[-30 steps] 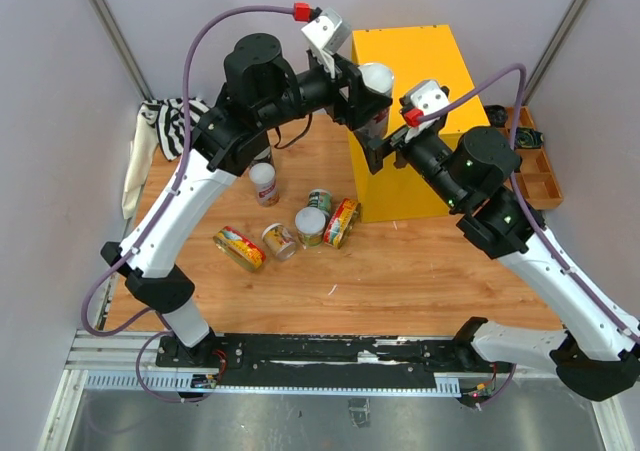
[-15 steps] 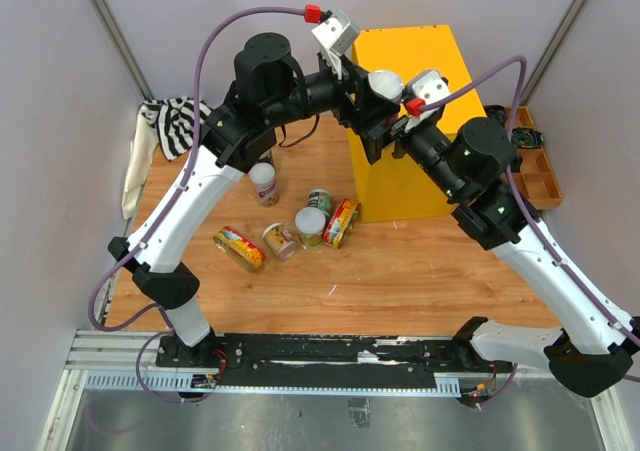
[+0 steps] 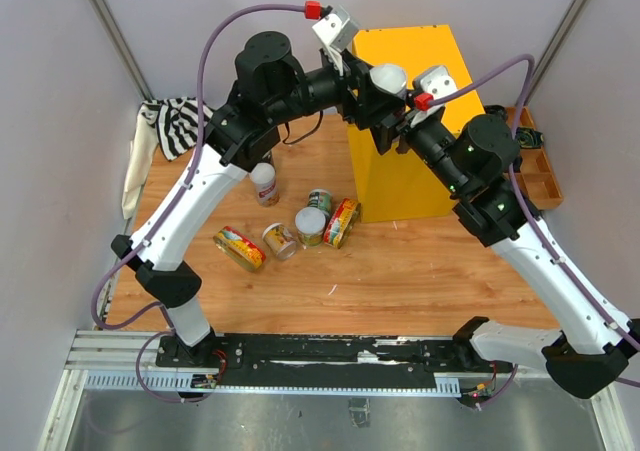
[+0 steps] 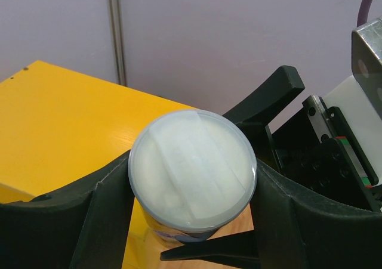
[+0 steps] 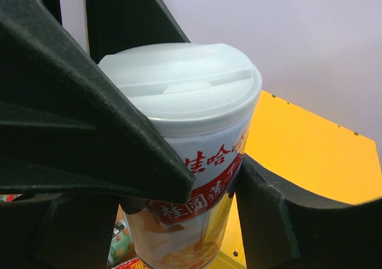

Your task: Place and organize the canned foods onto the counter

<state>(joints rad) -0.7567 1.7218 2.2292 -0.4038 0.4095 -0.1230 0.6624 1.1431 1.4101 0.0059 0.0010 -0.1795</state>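
a can (image 4: 192, 170) with a flat, milky white lid and a red band of white chinese characters over a yellowish label stood upright in mid-air at the upper centre of the overhead frame, over the left edge of the yellow box (image 3: 420, 61). the left gripper (image 4: 191, 212) pinched it, a black finger tight against each side. the right gripper (image 5: 191, 185) flanked the same can, fingers close on its sides; whether they pressed could not be told. other cans (image 3: 310, 224) lay clustered on the wooden table (image 3: 400, 271), left of centre.
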